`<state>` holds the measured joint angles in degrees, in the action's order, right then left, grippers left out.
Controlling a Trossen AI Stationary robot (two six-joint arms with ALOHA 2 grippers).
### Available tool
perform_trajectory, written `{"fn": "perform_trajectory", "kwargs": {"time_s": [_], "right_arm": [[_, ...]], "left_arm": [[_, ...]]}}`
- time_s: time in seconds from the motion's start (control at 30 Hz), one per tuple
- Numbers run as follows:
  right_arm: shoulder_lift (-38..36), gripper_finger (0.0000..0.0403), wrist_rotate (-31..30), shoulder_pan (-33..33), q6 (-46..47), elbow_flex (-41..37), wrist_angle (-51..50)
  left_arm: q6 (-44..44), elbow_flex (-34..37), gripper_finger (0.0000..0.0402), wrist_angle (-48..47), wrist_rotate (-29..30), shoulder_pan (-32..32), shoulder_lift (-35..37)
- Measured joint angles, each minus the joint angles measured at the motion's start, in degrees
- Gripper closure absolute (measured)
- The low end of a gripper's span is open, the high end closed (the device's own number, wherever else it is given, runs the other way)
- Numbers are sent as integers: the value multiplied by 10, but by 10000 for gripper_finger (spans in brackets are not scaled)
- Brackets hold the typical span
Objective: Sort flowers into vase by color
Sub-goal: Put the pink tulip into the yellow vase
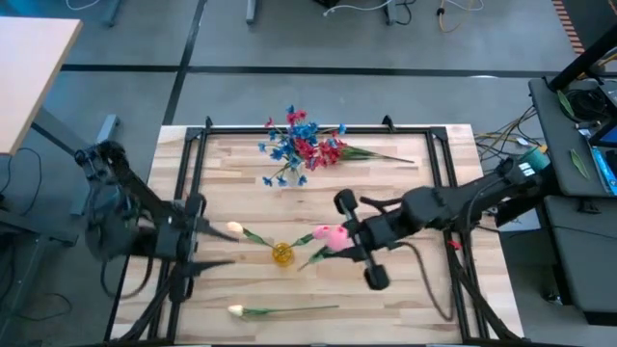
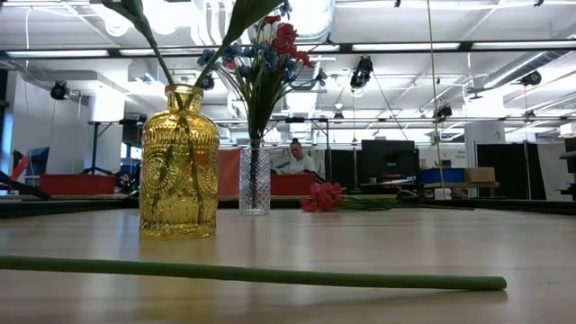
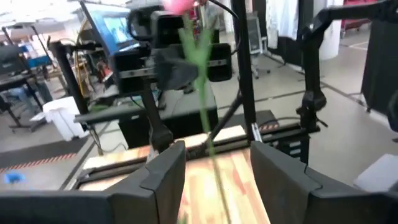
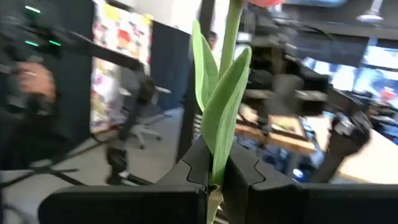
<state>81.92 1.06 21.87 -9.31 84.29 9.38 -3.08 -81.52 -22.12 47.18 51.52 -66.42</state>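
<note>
Progress partial — sorting is under way, several stems still out. Yellow vase [image 1: 281, 253] stands near the bench's middle, toward the front edge; in the low view one or two green stems rise from it, blossoms out of frame, so their colour cannot be told there. Clear vase [image 2: 255, 181], nearer the back edge, already holds a mixed red and blue cluster [image 1: 297, 143]. A red spray [image 2: 324, 196] lies loose on the bench beside it. Right gripper [image 1: 359, 241] is clenched on the stem of a pink tulip [image 1: 333, 236], bud held just right of the yellow vase; the right wrist view shows the stem pinched between the closed fingers. Left gripper [image 1: 207, 241] sits at the left edge with fingers spread, grasping nothing, a cream tulip [image 1: 234, 228] just ahead of it standing in the yellow vase. Another cream tulip [image 1: 235, 310] lies along the front edge. Judgement: pink tulip goes in next — one cream tulip and the red spray remain.
</note>
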Motion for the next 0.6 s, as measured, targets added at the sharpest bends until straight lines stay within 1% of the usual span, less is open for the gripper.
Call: {"fn": "perform_trajectory", "kwargs": {"time_s": [0.17, 0.23, 0.3, 0.37, 0.6], "right_arm": [[29, 386, -69, 0, -19, -44, 59], [38, 386, -99, -1, -29, -57, 76], [47, 386, -124, -3, -37, -63, 85], [56, 386, -136, -6, -38, -68, 93], [102, 386, -143, -24, -53, -75, 138]], "left_arm": [[38, 3, 238, -6, 89, 60, -41], [54, 3, 238, -21, 111, 78, -56], [76, 5, 238, -30, 120, 90, -72], [102, 16, 238, -33, 128, 96, -86], [170, 74, 238, -34, 168, 96, -139]]}}
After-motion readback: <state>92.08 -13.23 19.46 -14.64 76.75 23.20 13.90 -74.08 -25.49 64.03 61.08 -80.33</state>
